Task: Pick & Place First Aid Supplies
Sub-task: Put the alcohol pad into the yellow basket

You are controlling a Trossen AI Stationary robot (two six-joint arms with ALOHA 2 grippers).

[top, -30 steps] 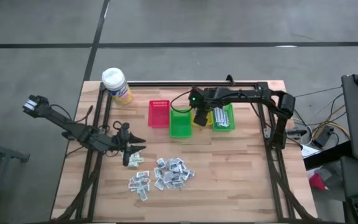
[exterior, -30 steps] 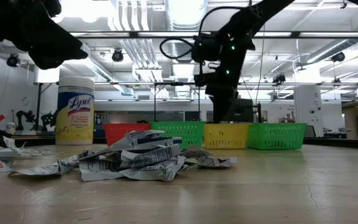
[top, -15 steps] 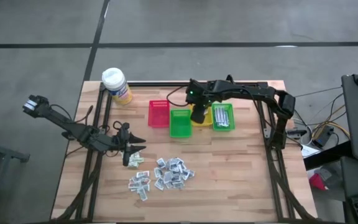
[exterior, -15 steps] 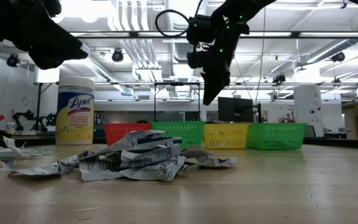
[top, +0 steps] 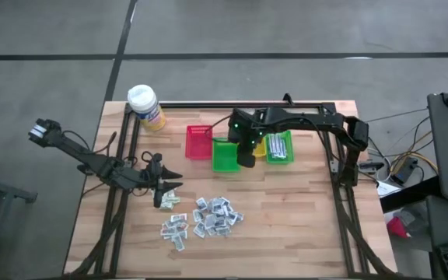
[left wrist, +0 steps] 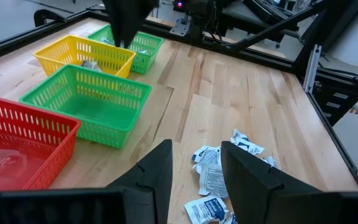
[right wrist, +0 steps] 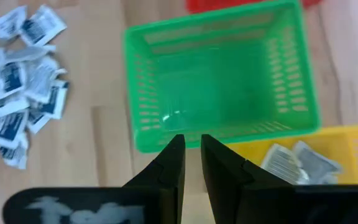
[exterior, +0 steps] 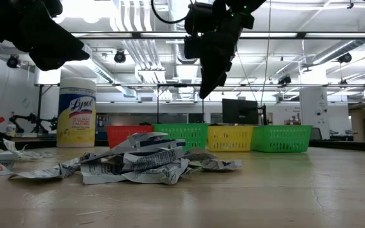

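The right gripper point(top: 246, 161) hangs raised over the bright green plastic mesh bin point(top: 225, 155), fingers nearly together, empty (left gripper point(top: 164, 189) higher, fingers parted beside white packets point(top: 208, 217)).

One camera looks straight down over the table point(top: 286, 225); another sits level at tabletop height. Both wrist cameras peer past their fingers, sharing the green bin point(right wrist: 219, 81).

The table point(top: 302, 225) is pale planked wood with a smooth matt finish. The baskets point(left wrist: 89, 99) are glossy plastic mesh. The packets point(top: 212, 216) look like crinkled, printed paper.
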